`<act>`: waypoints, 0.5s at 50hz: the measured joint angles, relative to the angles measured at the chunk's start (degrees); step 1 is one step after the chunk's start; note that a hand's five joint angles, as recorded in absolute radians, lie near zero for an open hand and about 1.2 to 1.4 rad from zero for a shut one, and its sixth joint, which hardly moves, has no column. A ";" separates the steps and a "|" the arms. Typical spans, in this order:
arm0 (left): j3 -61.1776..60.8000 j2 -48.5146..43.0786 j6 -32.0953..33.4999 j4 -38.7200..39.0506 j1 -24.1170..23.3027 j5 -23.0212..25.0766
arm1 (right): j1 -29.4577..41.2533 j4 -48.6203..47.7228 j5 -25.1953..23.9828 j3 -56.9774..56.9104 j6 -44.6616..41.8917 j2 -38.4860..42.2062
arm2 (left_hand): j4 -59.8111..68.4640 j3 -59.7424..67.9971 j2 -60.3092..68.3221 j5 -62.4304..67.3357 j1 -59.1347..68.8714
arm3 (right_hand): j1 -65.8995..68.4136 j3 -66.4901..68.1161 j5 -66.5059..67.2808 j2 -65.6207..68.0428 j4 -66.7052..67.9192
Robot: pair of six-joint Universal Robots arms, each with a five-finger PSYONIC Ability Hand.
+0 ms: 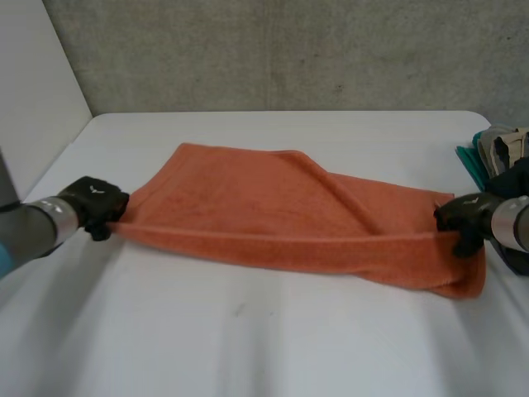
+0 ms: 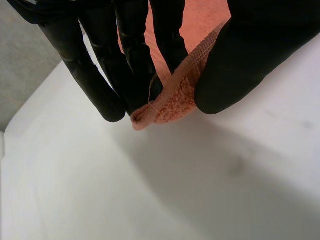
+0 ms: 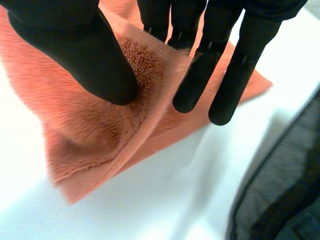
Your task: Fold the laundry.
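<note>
Stretching orange towel (image 1: 281, 219) across the middle of the white table (image 1: 248, 339), long side running from the left edge toward the right edge. Gripping its near-left corner with left hand (image 1: 97, 207), close to the table's left edge: pinching the terry hem between fingers (image 2: 135, 75) and thumb (image 2: 240, 65), leaving the corner tip poking out past the fingertips. Gripping the near-right end with right hand (image 1: 463, 217), close to the right edge: pressing thumb (image 3: 95, 60) onto the top face, backing it with fingers (image 3: 200, 80) behind the doubled layer, so clamping cloth there too. Holding the near hem taut and slightly raised between both hands, leaving the far part flat on the table with one diagonal crease and a flap past the right hand. Sitting near a pile of other clothes (image 1: 500, 153) at the right edge, with a dark grey garment (image 3: 280, 190) just beside the right hand. Probably working the first fold: lifting the near long edge before carrying it over. Likely needing next: moving both hands together toward the far edge, keeping tension even, laying hem on hem, then releasing. Risking a skewed fold, given the crease and the doubled right end.
</note>
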 measured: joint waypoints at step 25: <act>-3.50 8.68 14.48 -18.51 3.96 2.19 | -1.50 11.86 1.98 1.57 -28.64 -1.88 | 0.02 0.01 0.00 0.00 0.00 | 0.00 0.00 0.00 0.00 0.00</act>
